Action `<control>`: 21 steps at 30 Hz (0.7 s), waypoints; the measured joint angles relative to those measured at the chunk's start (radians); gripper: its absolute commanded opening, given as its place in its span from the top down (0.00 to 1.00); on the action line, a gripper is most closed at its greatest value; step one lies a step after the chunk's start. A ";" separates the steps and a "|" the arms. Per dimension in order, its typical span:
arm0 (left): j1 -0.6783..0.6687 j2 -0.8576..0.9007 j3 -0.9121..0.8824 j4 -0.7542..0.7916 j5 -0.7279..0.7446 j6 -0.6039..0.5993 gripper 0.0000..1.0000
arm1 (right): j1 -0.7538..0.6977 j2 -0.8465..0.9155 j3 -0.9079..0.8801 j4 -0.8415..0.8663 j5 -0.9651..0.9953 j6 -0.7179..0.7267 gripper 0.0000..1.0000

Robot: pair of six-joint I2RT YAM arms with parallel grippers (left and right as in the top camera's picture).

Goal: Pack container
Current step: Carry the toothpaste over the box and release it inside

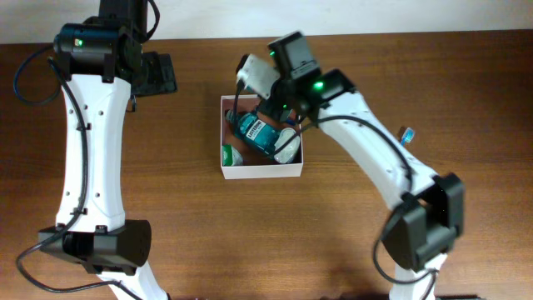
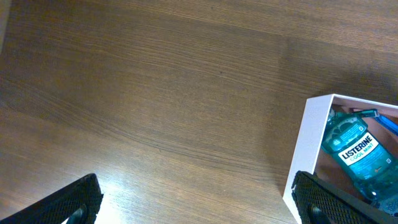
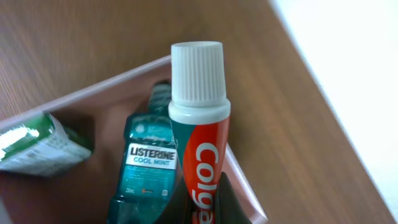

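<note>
Container (image 1: 261, 172) is sitting mid-table, open top up. Listerine bottle (image 1: 254, 132) is lying inside, green pack (image 1: 226, 154) in its 8 o'clock corner. My right gripper (image 1: 279, 110) is clamping a Colgate tube (image 3: 199, 149), cap outward, over the 1 o'clock corner. My left gripper (image 1: 158, 73) is hovering, jaws spread, at 10 o'clock. Blue item (image 1: 406, 135) at 3 o'clock, possibly a toothbrush.

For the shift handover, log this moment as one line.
phase: packing | right gripper: shut on toothpaste tube, over container | left gripper: open, over table beside container | in container: Listerine bottle
</note>
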State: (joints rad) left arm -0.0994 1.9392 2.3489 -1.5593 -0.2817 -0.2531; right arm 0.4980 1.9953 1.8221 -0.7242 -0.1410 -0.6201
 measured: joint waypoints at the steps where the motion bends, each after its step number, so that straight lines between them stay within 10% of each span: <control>1: 0.000 0.000 0.000 0.000 0.000 0.000 0.00 | 0.003 0.029 0.000 0.000 0.000 -0.021 0.96; 4: 0.000 0.000 0.000 0.000 0.000 0.000 0.00 | 0.003 0.083 -0.001 -0.001 0.001 -0.050 0.59; 5: 0.000 0.000 0.000 0.000 0.000 0.000 0.00 | 0.003 0.095 -0.002 0.001 0.003 -0.056 0.05; 6: 0.000 0.000 0.000 0.000 0.000 0.000 0.00 | 0.003 0.100 -0.002 0.004 0.006 -0.063 0.01; 18: 0.000 0.000 0.000 0.000 0.000 0.000 0.00 | -0.039 -0.004 0.141 -0.188 0.055 0.229 0.04; 21: 0.000 0.000 0.000 0.000 0.000 0.000 0.00 | -0.109 -0.084 0.175 -0.309 0.058 0.355 0.18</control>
State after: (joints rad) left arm -0.0994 1.9392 2.3489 -1.5593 -0.2817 -0.2531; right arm 0.3889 1.9118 1.9968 -1.0332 -0.0830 -0.2653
